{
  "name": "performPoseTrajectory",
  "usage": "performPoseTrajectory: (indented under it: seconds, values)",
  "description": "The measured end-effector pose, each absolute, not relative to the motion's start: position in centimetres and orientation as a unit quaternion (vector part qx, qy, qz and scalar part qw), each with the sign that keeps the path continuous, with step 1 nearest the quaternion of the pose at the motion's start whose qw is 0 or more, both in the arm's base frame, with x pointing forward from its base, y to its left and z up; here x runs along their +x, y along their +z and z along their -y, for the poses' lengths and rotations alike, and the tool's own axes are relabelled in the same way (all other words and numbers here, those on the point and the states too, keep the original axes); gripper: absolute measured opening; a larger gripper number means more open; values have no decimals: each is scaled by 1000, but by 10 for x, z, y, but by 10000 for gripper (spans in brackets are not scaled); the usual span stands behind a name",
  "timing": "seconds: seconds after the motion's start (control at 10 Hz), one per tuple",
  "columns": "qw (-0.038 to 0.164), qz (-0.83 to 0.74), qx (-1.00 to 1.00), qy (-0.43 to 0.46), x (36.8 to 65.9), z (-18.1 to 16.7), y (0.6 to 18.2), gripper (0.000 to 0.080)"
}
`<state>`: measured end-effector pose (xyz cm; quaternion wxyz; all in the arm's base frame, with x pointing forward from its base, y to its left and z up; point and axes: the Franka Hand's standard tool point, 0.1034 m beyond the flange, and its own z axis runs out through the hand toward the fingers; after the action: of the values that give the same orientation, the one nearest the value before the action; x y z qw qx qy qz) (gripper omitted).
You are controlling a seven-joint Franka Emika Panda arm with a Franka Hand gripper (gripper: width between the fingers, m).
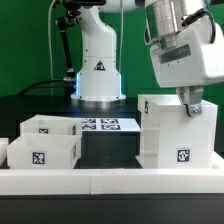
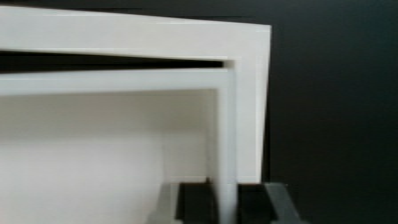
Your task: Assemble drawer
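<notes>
Item: tall white plastic boxy shell (image 1: 175, 135) of the drawer, tagged with a black-and-white square. It stands upright on the black counter (image 1: 110, 150) at about 4 o'clock in the exterior view, long axis vertical. One thin upper wall of the shell (image 2: 246, 90) runs straight between the dark fingers (image 2: 196, 205) in the wrist view. Holder: two-finger claw (image 1: 191, 108) of the single arm, directly above the shell at its 12 o'clock and pointing down. It is clenched astride that wall (image 2: 228, 205), with no gap visible on either side. Governing relation: the shell lies straight beneath the claw, so any lift or slide would probably carry it by this one wall, and it may tilt. Companion parts: two small white open-topped plastic trays, one to the rear (image 1: 50, 127) and one in front (image 1: 40, 157), at 9 o'clock from the shell and apart from it. Between them: thin flat white marker board (image 1: 100, 125). At 6 o'clock: long low white rail (image 1: 110, 182) along the near edge.
</notes>
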<state>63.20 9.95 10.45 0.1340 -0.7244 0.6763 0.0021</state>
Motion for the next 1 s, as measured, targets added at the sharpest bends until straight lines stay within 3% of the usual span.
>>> performPoseTrajectory:
  seconds: [0.5,0.6,0.7,0.8,0.9,1.0]
  values:
    - [133,-674,-727,6,646,-104,105,45]
    - [133,-672,-728,5,646,-104,105,150]
    - [133,-671,-730,5,646,-105,105,150]
    - [132,-668,-732,6,645,-105,104,333]
    - [126,-660,-740,15,642,-107,104,333]
    - [125,-648,-751,18,641,-107,108,516]
